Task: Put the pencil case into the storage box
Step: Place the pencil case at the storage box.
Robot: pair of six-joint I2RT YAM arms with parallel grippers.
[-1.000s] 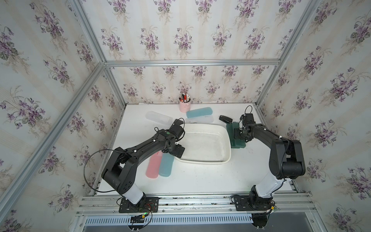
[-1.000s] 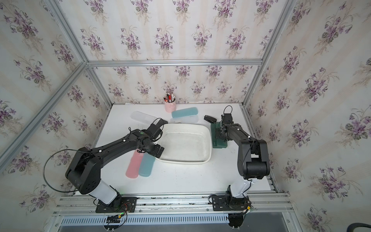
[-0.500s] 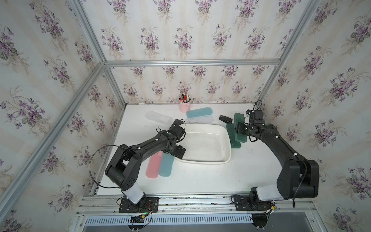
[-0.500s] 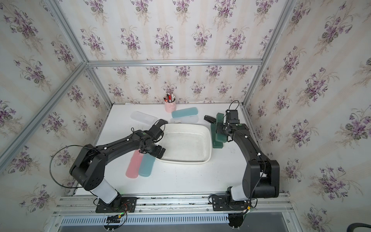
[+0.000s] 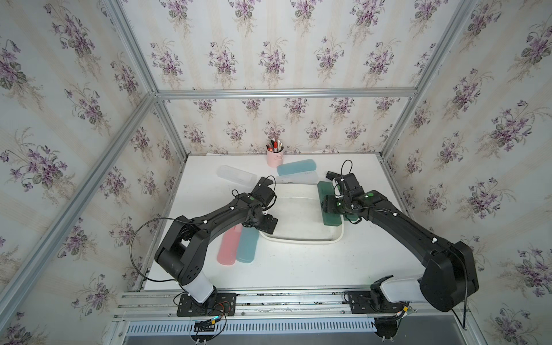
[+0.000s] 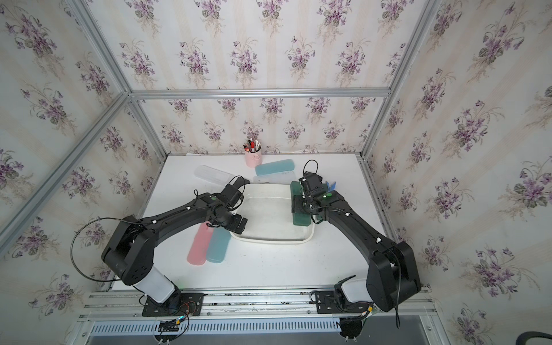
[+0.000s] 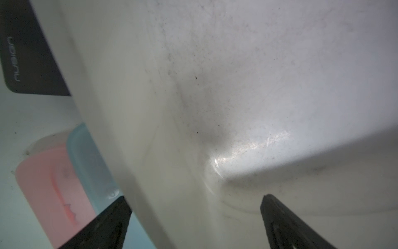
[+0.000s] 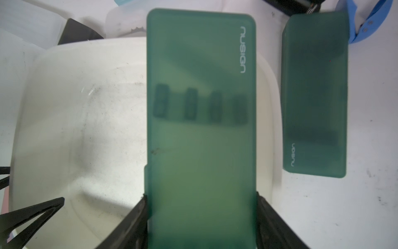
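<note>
A dark green pencil case (image 8: pixel 200 103) is held about the middle of its length by my right gripper (image 8: pixel 201 196), whose fingers press both of its long sides. In both top views this case (image 5: pixel 331 220) (image 6: pixel 300 219) hangs over the right rim of the white storage box (image 5: pixel 298 239) (image 6: pixel 268 239), level with its long axis along that rim. The box's bare scuffed floor (image 8: pixel 75 112) shows beneath. My left gripper (image 5: pixel 267 222) (image 7: pixel 196 199) stands open astride the box's near left corner wall (image 7: pixel 150 151), one finger inside, one outside.
A second green case (image 8: pixel 314 92) lies on the table right of the box. Pink (image 5: pixel 229 246) and light blue (image 5: pixel 248 245) cases lie by the box's near left corner. Clear (image 5: pixel 236 176) and blue (image 5: pixel 296 166) cases and a pink pen cup (image 5: pixel 275 157) stand behind. A dark case (image 7: pixel 28 54) lies beside the box.
My right gripper has lifted the green pencil case off the table and carried it left, over the box's right rim. The left arm has hardly moved.
</note>
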